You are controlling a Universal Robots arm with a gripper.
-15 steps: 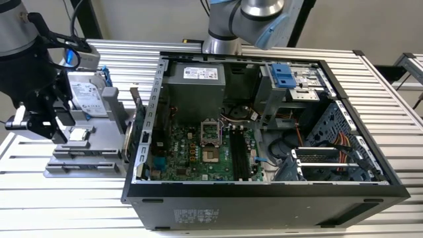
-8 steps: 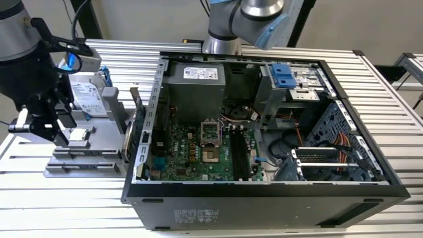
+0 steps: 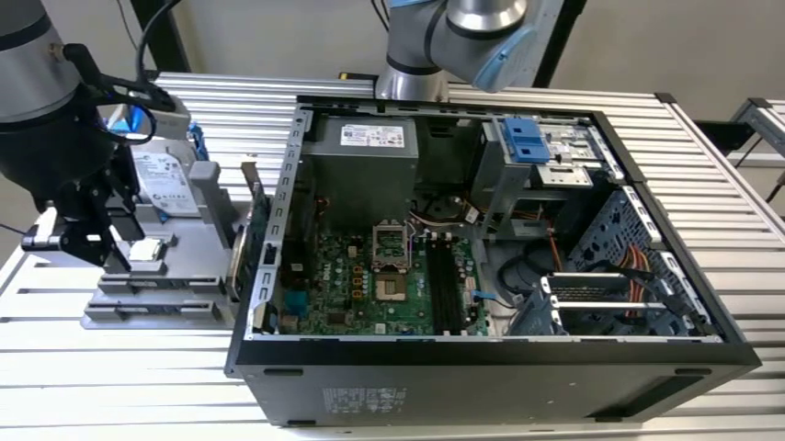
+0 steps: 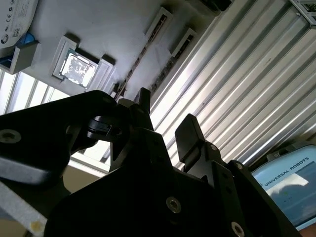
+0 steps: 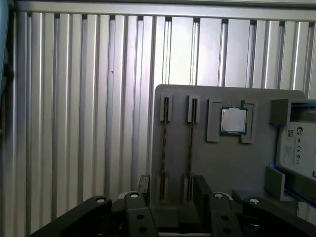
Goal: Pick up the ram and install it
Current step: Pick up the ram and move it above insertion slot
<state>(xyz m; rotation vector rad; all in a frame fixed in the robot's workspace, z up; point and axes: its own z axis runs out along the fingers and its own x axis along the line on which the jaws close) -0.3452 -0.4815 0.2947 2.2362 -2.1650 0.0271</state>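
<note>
Gripper fingers, black and spread apart, hold nothing. In the first wrist view they sit at the near end of a grey holder, where the ram stands on edge in a slot. A second stick lies parallel just beside it. Both sticks' near ends show between the fingers; whether anything touches cannot be told. Farther along the holder are a CPU in a square pocket and a hard drive. The holder rests on a slatted table. In the exterior view an open case stands just beside the holder, on the exterior view's right, with the motherboard and its black slots inside.
</note>
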